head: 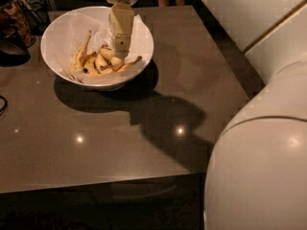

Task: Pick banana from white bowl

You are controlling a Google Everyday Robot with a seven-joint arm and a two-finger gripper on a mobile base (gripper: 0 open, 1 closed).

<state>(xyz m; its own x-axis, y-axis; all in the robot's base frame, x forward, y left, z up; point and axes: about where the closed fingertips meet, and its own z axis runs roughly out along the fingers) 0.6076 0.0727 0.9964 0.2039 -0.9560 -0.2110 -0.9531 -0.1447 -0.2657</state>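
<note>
The white bowl [64,30] stands at the back left of the grey table [120,138], lined with crumpled white paper. Several yellow bananas lie in it. The long, nearly straight freckled banana [79,57] lies at the left of the pile, with its thin dark stem pointing up and away. Shorter pieces lie to its right. My gripper [121,48] hangs down from the top of the view over the right half of the bowl, its tip just above the short pieces and to the right of the long banana.
My white arm body [259,166] fills the lower right. Dark objects [12,37] stand by the table's left edge, and a cable [2,104] lies there. More of my white arm is at the upper right. The table's front edge runs near the bottom.
</note>
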